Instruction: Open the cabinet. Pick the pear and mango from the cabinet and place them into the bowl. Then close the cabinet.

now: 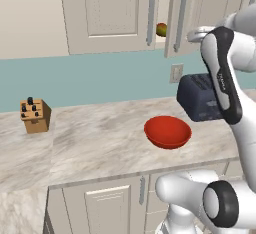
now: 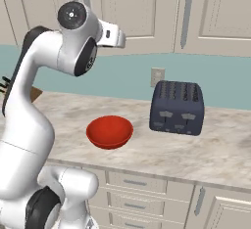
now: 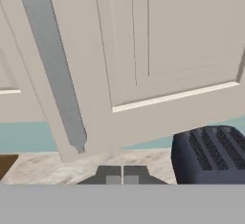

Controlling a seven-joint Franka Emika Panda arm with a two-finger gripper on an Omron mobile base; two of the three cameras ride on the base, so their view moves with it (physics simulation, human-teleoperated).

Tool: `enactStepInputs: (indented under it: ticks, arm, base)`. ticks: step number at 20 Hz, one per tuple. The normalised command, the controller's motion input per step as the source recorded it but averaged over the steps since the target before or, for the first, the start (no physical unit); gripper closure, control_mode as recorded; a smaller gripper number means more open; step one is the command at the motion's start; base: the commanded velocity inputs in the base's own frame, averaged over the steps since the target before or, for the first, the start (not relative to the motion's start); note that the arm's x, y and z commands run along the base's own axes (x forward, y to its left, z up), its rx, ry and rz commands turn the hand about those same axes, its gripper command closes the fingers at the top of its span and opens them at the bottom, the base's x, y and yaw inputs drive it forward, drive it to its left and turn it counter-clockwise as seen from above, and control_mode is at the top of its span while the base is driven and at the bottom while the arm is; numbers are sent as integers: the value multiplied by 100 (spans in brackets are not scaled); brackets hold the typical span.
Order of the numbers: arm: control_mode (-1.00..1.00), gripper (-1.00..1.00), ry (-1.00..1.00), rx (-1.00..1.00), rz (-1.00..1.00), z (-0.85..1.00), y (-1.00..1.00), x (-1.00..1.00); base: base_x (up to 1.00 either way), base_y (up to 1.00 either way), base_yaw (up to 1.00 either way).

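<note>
The cabinet (image 1: 112, 13) hangs on the wall above the counter (image 1: 100, 138); in the left base view its left door lies flat and shut, while the right door (image 1: 187, 13) stands swung a little way out, leaving a narrow gap between the two grey bar handles; through that gap the mango (image 1: 161, 29) shows on the pale shelf inside, rounded, orange-red over green; the pear cannot be made out through the gap.

The bowl (image 1: 168, 131) sits on the marbled counter, glossy red, wide and shallow, with nothing in it; the dark toaster (image 1: 201, 97) stands just behind it and to its right, near the wall socket (image 1: 176, 72); well apart, at the far left of the counter, stands a wooden knife block (image 1: 35, 115) with dark handles sticking up.

In the hand view the gripper (image 3: 122, 174) has its two dark tips pressed together with nothing between them; straight ahead of it is the lower part of the cabinet door, with the foot of the grey handle (image 3: 55, 70) up and to the left of the tips and apart from them; the toaster lies at the lower right of that view; in the base views the base cabinets (image 2: 157, 194) run below the counter edge.
</note>
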Motion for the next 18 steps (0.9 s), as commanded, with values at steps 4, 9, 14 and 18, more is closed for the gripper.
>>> enactStepInputs:
  ticks: [4, 9, 14, 18]
  arm:
    - [-100, 100, 1, 0, 11, -15, 12, -82]
    - [-100, 100, -1, -1, 1, -7, 50, -51]
    - [-100, 100, 0, -4, -1, 0, 72, -3]
    - [-100, 100, 4, -4, -6, 0, 73, 20]
  base:
    - [0, 0, 0]
    - [0, 0, 0]
    - [0, 0, 0]
    - [0, 0, 0]
